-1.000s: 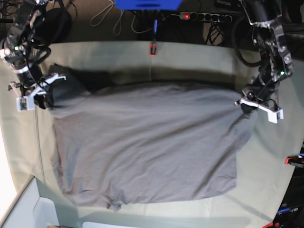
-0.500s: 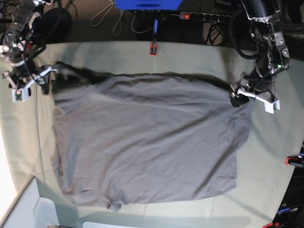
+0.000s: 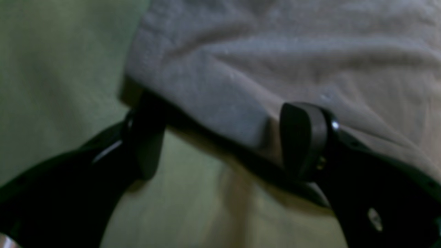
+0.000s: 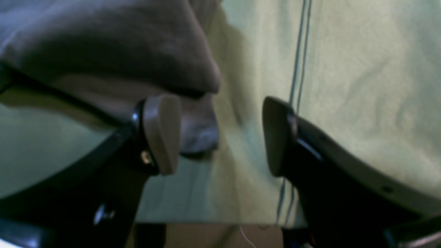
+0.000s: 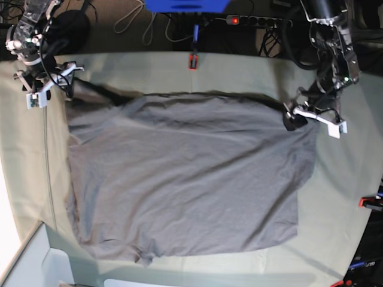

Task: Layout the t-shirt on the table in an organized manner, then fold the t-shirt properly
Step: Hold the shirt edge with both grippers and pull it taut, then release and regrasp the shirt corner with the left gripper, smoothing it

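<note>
A dark grey t-shirt [image 5: 185, 179] lies spread across the middle of the table [image 5: 239, 72], mostly flat with soft wrinkles running across it. Its far edge runs roughly parallel to the table's far edge, near a small red clamp [image 5: 192, 61]. At the shirt's far corner on the base view's right side, the left gripper [image 5: 306, 117] hangs at the fabric edge. In the left wrist view, the left gripper [image 3: 224, 137] has its jaws spread apart, with the shirt's hem [image 3: 206, 103] lying between them, not pinched. At the shirt's far corner on the base view's left side sits the right gripper [image 5: 49, 84]. In its wrist view, the right gripper [image 4: 220, 134] is also spread wide; a fold of shirt [image 4: 144, 58] bulges just beside one fingertip [image 4: 162, 132].
</note>
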Robot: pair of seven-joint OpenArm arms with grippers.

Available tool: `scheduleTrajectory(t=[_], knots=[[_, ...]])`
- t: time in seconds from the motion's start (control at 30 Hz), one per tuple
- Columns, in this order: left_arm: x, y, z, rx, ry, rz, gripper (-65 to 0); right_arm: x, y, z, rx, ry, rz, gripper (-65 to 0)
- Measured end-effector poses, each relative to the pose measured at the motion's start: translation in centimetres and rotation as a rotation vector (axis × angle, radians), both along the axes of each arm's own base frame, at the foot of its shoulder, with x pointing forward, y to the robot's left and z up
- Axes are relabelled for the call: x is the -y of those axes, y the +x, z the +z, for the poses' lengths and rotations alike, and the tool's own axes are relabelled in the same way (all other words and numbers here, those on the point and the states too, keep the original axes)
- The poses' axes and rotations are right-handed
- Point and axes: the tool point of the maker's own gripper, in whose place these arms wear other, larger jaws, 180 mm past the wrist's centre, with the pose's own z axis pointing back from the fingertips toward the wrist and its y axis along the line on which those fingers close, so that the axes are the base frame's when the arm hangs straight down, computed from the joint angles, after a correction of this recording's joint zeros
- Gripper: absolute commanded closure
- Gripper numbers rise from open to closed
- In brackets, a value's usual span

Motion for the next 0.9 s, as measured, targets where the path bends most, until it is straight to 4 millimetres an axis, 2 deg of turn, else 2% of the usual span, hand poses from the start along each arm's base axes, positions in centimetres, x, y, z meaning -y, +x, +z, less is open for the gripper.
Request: scheduleTrajectory(t=[0.17, 0.33, 0.47, 0.57, 0.67, 0.77, 0.83, 0.9], knots=[[-0.5, 2.4, -0.2, 0.018, -0.022, 0.026, -50.0, 0.0, -0.6, -0.3, -0.011, 0.002, -0.006, -38.0], [-0.5, 2.5, -0.4, 0.028, -0.035, 0.037, -49.8, -0.8, -1.8, -1.1, -0.05, 0.009, 0.023, -38.1], [-0.4, 2.5, -0.4, 0.028, -0.037, 0.037, -49.4, -2.7, -0.4, -1.4, -0.028, 0.046, 0.062, -38.1], [-0.4, 2.4, -0.5, 0.023, -0.034, 0.036, -40.5, -3.0, 0.1, -2.8, -0.053, 0.08, 0.051, -38.0], [-0.3, 2.2, -0.8, 0.008, -0.037, 0.033, -26.4, -3.3, -0.3, -3.9, -0.073, 0.108, 0.042, -37.8], [-0.1, 1.8, -1.2, -0.009, -0.043, 0.029, -11.0, -3.4, -0.3, -4.1, -0.07, 0.116, 0.042, -35.6], [0.0, 1.6, -1.3, -0.017, -0.044, 0.026, -1.4, -3.4, -0.4, -4.1, -0.07, 0.115, 0.042, -28.7], [0.1, 1.5, -1.4, -0.021, -0.048, 0.025, 0.0, -3.4, -0.5, -4.1, -0.072, 0.116, 0.042, -14.8]])
